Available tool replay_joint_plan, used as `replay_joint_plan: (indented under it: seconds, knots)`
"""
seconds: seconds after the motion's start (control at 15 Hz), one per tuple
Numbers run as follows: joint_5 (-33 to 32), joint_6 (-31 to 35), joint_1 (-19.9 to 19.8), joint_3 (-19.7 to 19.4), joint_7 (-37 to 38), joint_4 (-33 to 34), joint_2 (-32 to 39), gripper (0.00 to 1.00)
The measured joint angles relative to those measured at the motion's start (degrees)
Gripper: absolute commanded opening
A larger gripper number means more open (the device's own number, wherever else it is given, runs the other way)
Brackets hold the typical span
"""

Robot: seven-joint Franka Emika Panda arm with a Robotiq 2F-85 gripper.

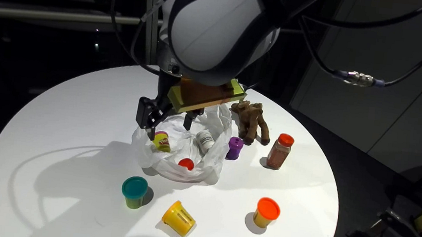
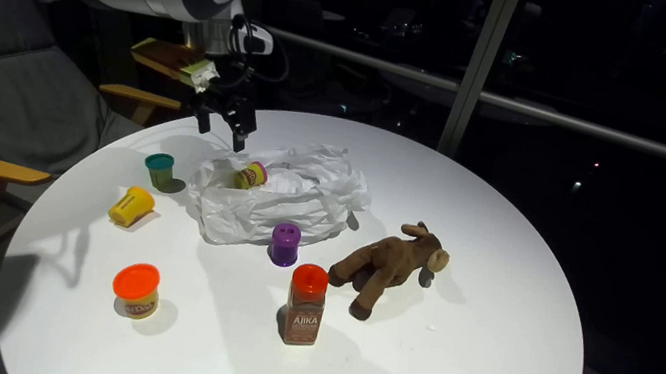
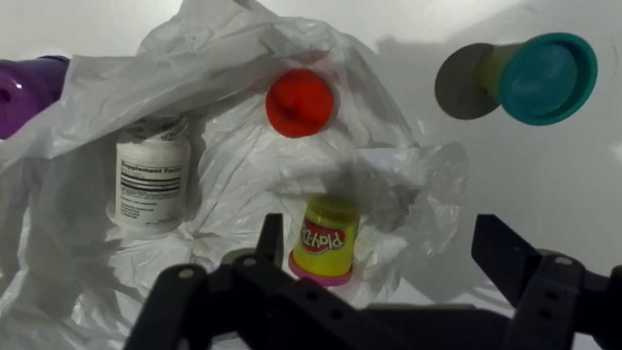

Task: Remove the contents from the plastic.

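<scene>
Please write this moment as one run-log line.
task: unfinished; tool: open, holding nothing; inside plastic bag: pink-lidded tub, white bottle, red piece; outside, among others: teal-lidded tub, purple container, plush animal

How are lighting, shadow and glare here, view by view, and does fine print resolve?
In both exterior views, the white table is bright against a dark background; in an exterior view, a broad shadow spreads beside the plastic bag; in the wrist view, a small glint sits on the purple shaker, and the smallest print on the white bottle does not resolve.
</scene>
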Motion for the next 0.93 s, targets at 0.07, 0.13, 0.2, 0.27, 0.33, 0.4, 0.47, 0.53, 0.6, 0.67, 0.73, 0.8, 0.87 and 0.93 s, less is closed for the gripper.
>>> replay_joint_plan:
  seconds: [0.07, 0.13, 0.2, 0.27, 0.33, 0.4, 0.47, 0.53, 0.6, 0.67, 0.73, 0.8, 0.87, 0.93]
  knots:
    - [0.0, 0.0, 0.0, -0.54, 0.99, 1.17, 0.91, 1.0]
    - [0.0, -0.01, 0.01, -1.05, 1.93, 2.44, 2.03, 1.0]
    - [0.0, -0.03, 0.05, -1.52, 2.79, 3.68, 3.28, 1.0]
    - [0.0, -0.12, 0.1, -1.94, 3.63, 4.91, 4.61, 1.0]
    - [0.0, -0.3, 0.13, -2.24, 4.19, 6.04, 5.89, 1.0]
    - [0.0, -0.64, 0.15, -2.43, 4.58, 7.12, 7.16, 1.0]
    - [0.0, -1.16, 0.19, -2.57, 4.91, 8.23, 8.42, 1.0]
    - [0.0, -1.5, 0.29, -2.73, 5.26, 9.29, 9.6, 1.0]
    - [0.0, -1.72, 0.51, -3.0, 5.71, 10.33, 10.7, 1.0]
    - [0.0, -1.89, 0.78, -3.34, 6.17, 11.32, 11.71, 1.0]
    - [0.0, -2.1, 1.01, -3.63, 6.58, 12.26, 12.58, 1.0]
    - [0.0, -2.3, 1.22, -3.92, 7.04, 13.15, 13.32, 1.0]
    - [0.0, -2.42, 1.42, -4.24, 7.59, 13.94, 13.97, 1.0]
    - [0.0, -2.44, 1.6, -4.57, 8.26, 14.65, 14.53, 1.0]
